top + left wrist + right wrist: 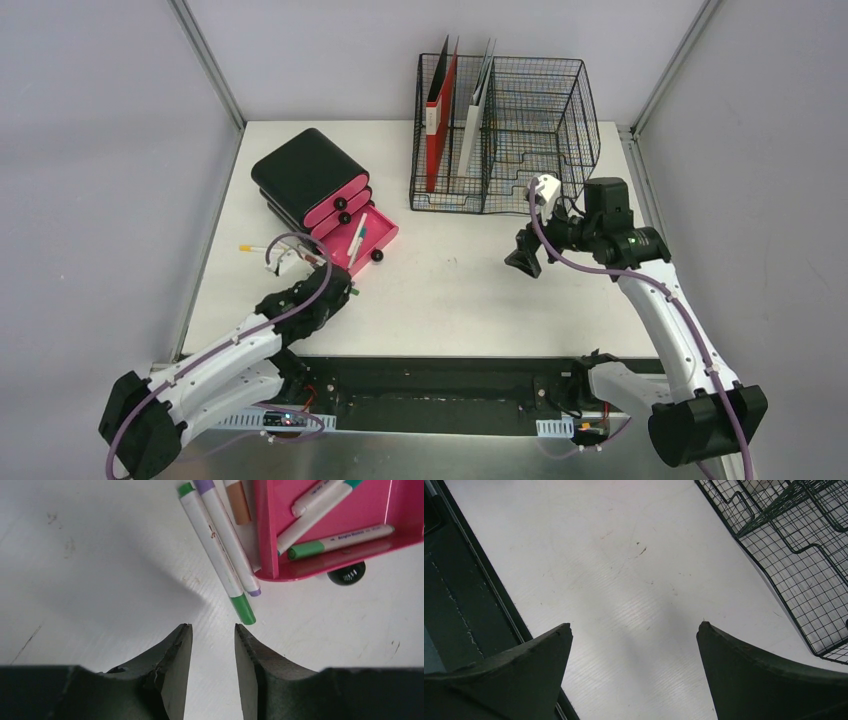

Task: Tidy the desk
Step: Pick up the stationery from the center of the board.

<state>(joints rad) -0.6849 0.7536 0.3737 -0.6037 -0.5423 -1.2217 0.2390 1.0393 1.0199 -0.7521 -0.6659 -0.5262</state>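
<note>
White desk [450, 300] spans the enclosure floor beneath both arms. Step judged: gathering three loose markers [226, 535] lying beside the open pink drawer [265, 530], which holds three more. Jaws of the left gripper [212, 627] stand narrowly parted, empty; next it must advance and straddle the loose green-capped marker [212, 555]. The right gripper [634, 625] is spread wide, empty.

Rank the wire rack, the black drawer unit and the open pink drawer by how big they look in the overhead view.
Largest: wire rack
Then: black drawer unit
Smallest: open pink drawer
None look close enough to be unsure.
</note>
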